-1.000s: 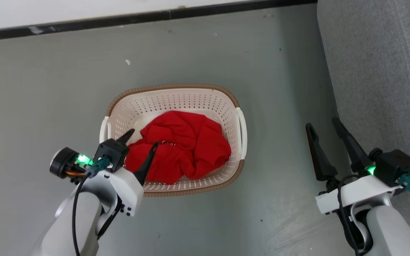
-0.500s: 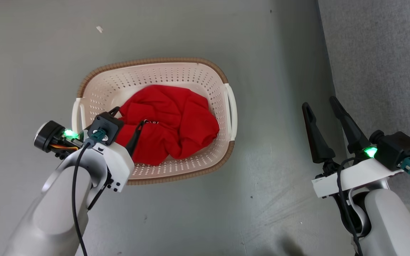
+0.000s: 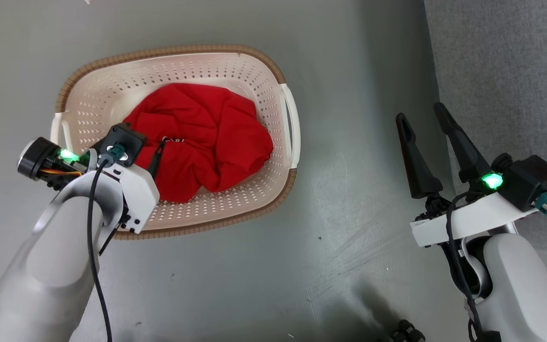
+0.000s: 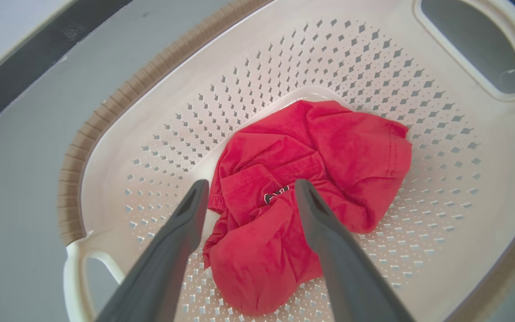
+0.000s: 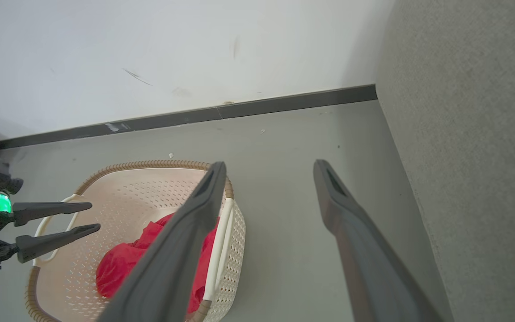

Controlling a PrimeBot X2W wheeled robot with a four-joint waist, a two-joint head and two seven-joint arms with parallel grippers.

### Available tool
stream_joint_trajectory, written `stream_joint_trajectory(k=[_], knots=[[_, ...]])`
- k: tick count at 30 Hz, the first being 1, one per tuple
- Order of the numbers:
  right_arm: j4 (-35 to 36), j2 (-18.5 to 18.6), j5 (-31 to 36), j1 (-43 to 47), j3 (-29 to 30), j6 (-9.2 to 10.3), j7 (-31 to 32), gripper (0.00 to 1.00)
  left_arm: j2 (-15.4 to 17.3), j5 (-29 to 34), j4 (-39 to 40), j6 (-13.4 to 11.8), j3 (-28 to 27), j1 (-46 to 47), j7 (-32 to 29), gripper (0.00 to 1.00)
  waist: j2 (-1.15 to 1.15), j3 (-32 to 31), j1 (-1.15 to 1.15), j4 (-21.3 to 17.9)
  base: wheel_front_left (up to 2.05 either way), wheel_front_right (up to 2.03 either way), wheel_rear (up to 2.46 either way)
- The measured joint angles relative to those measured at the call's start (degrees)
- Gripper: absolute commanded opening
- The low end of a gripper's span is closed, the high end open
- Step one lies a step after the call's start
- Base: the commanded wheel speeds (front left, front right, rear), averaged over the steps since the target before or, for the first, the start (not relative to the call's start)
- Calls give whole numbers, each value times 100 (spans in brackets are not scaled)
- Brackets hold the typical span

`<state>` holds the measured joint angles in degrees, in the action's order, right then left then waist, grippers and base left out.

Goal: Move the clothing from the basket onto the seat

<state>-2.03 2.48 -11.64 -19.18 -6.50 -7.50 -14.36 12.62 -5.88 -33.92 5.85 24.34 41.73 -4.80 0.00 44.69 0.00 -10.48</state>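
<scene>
- Seat [image 3: 506, 71]: grey-green upholstery at 2 o'clock in the head view, well apart from the basket across bare floor [image 3: 349, 190].
- Basket [image 3: 174, 51]: stands on the floor at 10 o'clock in the head view.
- Clothing [image 3: 197, 137]: one red heap, wholly inside the basket. In the left wrist view its long axis runs from 7 to 1 o'clock.
- Left gripper [image 4: 252, 184]: the nearer arm. Jaws fully apart and holding nothing, with the heap dead ahead at 12 o'clock, framed between the tips. Contact cannot be told. A straight advance should reach the heap.
- Right gripper [image 3: 419, 111]: jaws wide apart and empty, at 3 o'clock beside the seat edge.
</scene>
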Motion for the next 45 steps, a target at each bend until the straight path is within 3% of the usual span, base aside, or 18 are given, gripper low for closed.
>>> stream_joint_trajectory(k=[23,45], knots=[[41,0,-409,-355,-350,0,0,100,337,565,-587,-115,196,903,-681,100,0,832,0,-483,0,0,0],[56,-2,-755,-580,-495,0,-1,100,197,490,-855,-44,309,1066,-1085,100,0,1196,0,-827,0,0,0]])
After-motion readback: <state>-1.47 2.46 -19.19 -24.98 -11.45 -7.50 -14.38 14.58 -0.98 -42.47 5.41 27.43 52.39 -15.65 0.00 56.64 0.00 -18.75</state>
